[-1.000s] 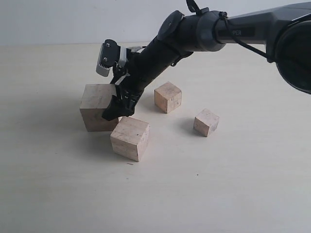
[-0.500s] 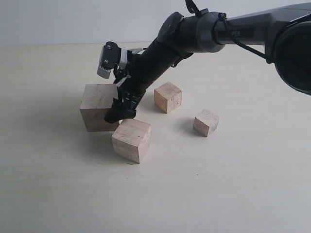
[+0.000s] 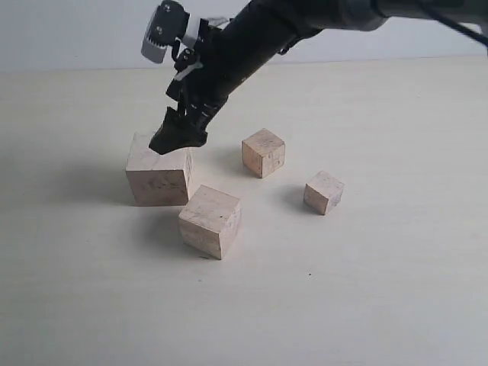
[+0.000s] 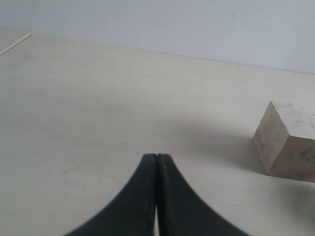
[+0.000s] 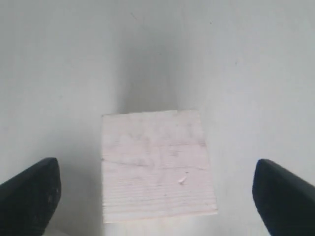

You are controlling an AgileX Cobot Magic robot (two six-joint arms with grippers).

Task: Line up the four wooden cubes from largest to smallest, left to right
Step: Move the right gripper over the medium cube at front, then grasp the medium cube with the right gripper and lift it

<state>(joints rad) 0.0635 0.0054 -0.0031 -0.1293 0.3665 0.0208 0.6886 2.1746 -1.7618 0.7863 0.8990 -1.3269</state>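
Fingers (image 5: 29, 194) spread, right gripper (image 3: 177, 139) above wooden cube (image 5: 155, 162)

A wide, pale cream surface (image 3: 366, 290) with a matte finish, faint grain and a few tiny dark specks fills nearly the whole scene. Along its far edge stands a plain, bare wall (image 3: 69, 34) of light grey-blue. The light is soft and even, leaving only dim, blurred shadows on the surface.

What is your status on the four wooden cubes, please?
Right claw open, empty, above largest cube. Left claw shut, empty. Second cube, third cube, smallest cube not yet in line. Nothing blocking.
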